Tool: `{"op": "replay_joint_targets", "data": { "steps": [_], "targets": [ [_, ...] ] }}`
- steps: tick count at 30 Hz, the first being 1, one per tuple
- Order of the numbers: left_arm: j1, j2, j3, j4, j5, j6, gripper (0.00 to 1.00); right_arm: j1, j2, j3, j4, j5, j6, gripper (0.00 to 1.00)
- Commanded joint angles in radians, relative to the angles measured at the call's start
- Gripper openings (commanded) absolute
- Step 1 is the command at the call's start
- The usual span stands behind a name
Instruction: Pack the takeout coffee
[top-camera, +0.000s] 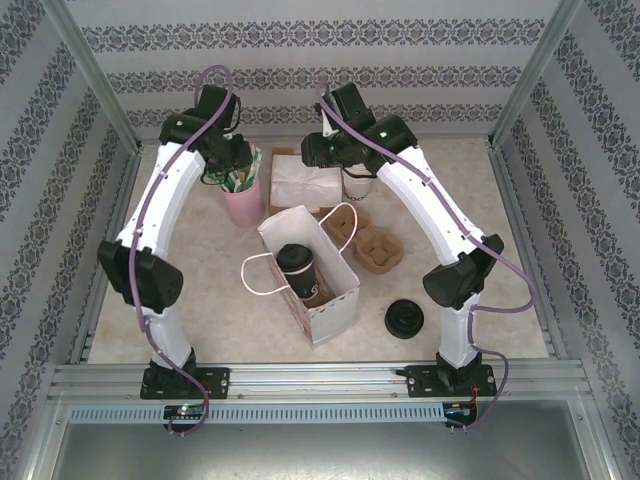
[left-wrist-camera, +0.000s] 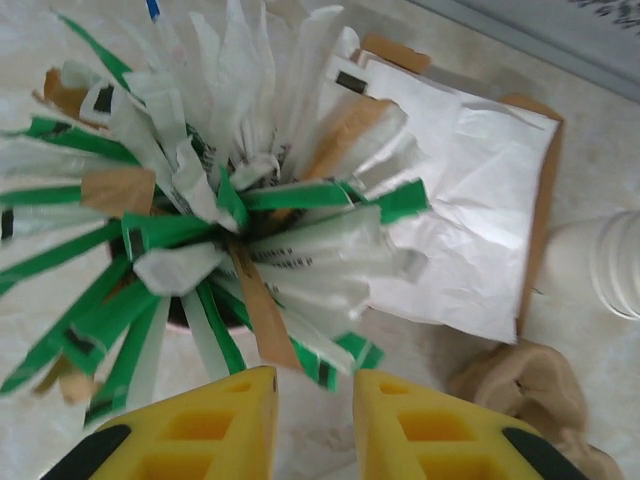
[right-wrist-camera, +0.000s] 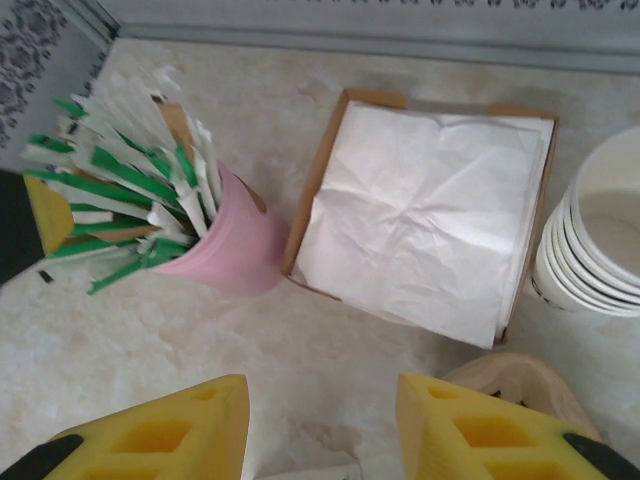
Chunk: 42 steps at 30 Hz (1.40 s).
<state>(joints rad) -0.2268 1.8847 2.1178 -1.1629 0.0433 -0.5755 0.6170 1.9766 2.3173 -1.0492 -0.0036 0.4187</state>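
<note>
The takeout coffee (top-camera: 296, 262), a small paper cup with a black lid, stands inside the open white paper bag (top-camera: 335, 305) at the table's middle. My left gripper (top-camera: 232, 165) hovers at the back over a pink cup (top-camera: 243, 205) stuffed with green, white and brown packets (left-wrist-camera: 190, 210). In the left wrist view my left gripper (left-wrist-camera: 315, 400) is open, with packet ends just beyond its tips and nothing held. My right gripper (top-camera: 318, 152) hangs over the napkin box (top-camera: 305, 180). In its wrist view my right gripper (right-wrist-camera: 320, 400) is partly open above bare table.
White napkins (right-wrist-camera: 425, 215) fill a brown box beside the pink cup (right-wrist-camera: 225, 250). A stack of lidless cups (right-wrist-camera: 600, 240) stands to its right. Brown pulp carriers (top-camera: 365, 240) lie right of the bag, and a loose black lid sits near the front right.
</note>
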Motion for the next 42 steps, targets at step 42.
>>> {"op": "replay_joint_targets", "data": {
  "steps": [42],
  "targets": [
    [0.011,0.157,0.137,-0.155,0.001,0.123,0.05,-0.008,-0.159,-0.209,0.087,0.050,0.037,0.46]
  ]
}}
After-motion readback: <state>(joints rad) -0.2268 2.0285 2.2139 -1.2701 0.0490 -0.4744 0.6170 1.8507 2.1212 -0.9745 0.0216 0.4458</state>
